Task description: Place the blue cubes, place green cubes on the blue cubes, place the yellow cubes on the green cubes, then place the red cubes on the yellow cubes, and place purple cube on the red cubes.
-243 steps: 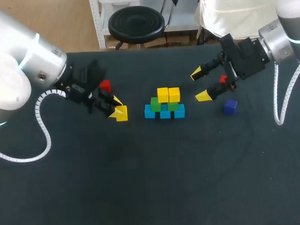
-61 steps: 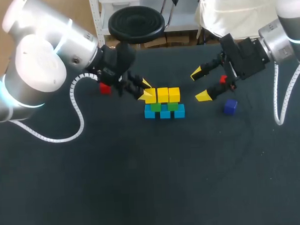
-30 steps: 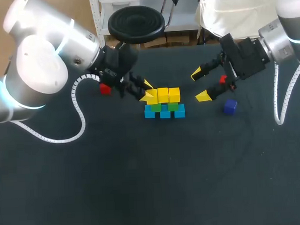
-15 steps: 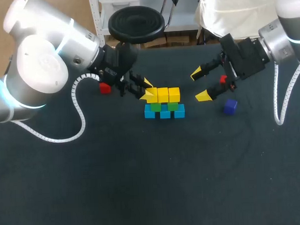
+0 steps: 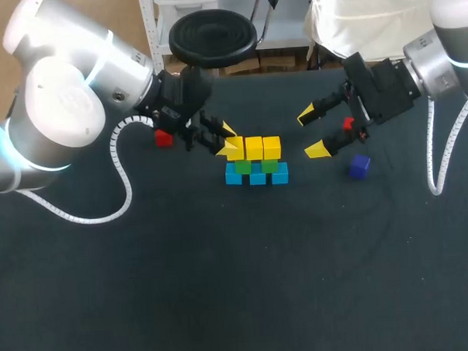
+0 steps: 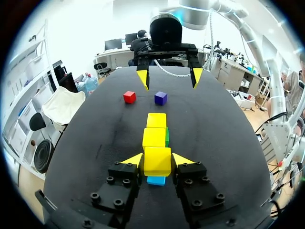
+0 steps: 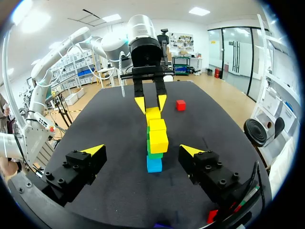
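Head view, yellow-layer step: left gripper (image 5: 229, 141) clamps the 3rd yellow cube (image 5: 234, 150) at the left end of the stack (image 5: 256, 175), frame centre. Next, release and fetch a red cube (image 5: 163, 137). Right gripper (image 5: 314, 131), upper right, wide open, empty.

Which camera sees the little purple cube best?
The left wrist view. There the purple cube sits whole and unblocked on the table, beside a red cube, below the right gripper. The head view also shows it whole, at about the same size. The right wrist view catches only a sliver of it under its own gripper.
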`<state>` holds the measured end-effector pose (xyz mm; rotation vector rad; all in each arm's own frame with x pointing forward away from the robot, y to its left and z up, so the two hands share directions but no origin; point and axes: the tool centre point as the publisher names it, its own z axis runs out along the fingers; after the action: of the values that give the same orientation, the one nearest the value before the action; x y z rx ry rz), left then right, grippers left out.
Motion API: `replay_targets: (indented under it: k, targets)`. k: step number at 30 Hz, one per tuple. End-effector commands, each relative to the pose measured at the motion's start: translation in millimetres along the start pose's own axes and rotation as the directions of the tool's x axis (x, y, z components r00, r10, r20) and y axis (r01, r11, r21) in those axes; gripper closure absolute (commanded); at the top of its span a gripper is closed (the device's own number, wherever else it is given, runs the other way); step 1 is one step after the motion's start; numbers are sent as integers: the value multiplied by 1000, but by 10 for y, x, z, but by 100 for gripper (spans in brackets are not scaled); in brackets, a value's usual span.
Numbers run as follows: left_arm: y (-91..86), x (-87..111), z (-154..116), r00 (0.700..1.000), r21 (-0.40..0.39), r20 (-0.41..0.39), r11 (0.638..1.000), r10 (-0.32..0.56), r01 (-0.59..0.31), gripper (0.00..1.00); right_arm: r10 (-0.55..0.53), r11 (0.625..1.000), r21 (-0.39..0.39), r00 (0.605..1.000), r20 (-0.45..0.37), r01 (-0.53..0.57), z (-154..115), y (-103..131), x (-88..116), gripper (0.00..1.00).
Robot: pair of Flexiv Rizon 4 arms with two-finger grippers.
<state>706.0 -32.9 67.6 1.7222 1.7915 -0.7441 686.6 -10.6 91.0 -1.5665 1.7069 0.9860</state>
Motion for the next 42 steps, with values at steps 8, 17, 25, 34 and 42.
replay_targets:
  k: [8,17,25,34,42]
  targets:
    - [2,0,17,1000,-9,-6,1000,10,-10,100,0,1000,1,1000,0,0,-3,6,-2,0]
    - [4,-3,25,1000,-15,-7,1000,13,-13,100,0,1000,1,1000,0,0,-3,6,-2,0]
    - [7,14,36,1000,-20,-11,1000,10,-10,100,0,1000,1,1000,0,0,-3,6,-2,0]
    - [11,17,44,1000,-23,-15,1000,9,-10,100,0,1000,1,1000,0,0,-3,6,-2,0]
    - [15,21,45,1000,-25,-15,1000,8,-8,100,0,1000,1,1000,0,0,-3,6,-2,0]
